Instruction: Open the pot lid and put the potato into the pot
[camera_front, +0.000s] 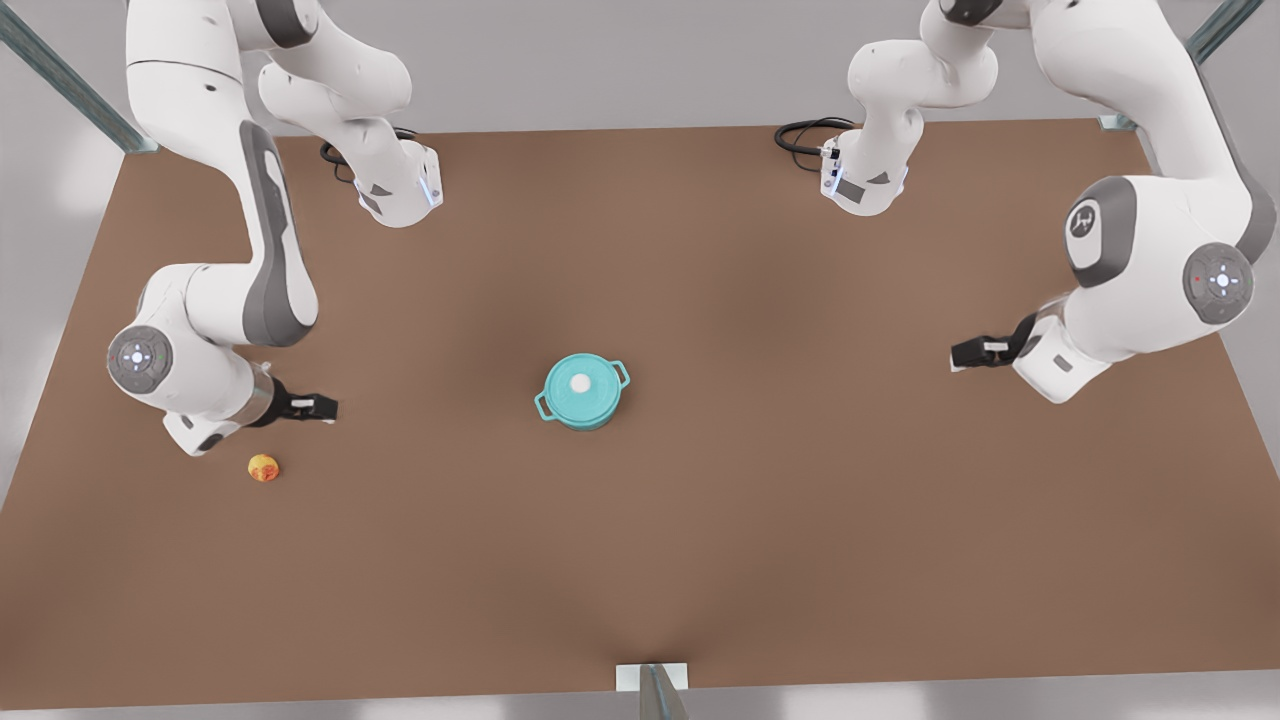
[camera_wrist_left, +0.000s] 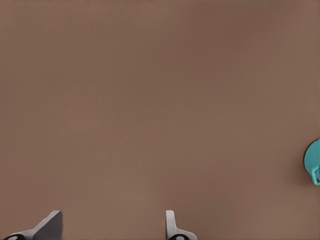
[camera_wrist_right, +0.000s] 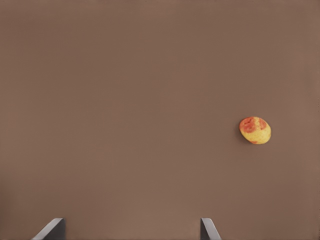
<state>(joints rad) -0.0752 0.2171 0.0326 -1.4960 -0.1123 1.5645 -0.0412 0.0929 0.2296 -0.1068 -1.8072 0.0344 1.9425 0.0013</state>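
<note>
Item: potato (camera_front: 263, 467), lying on the brown surface (camera_front: 700, 560) just beside my right tool (camera_front: 318, 407), whose fingers (camera_wrist_right: 209, 229) are spread apart over bare board. Item: pot (camera_front: 582, 392), centre, pot lid (camera_front: 580, 386) seated on it, well apart from my left tool (camera_front: 968, 353), fingers (camera_wrist_left: 171, 226) likewise spread, empty

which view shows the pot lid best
The front view: the pot lid shows whole there, closed on the pot, white knob at its centre. The left wrist view catches just a teal sliver at the frame edge, too little to tell lid from pot. The right wrist view shows the potato on the table.
</note>
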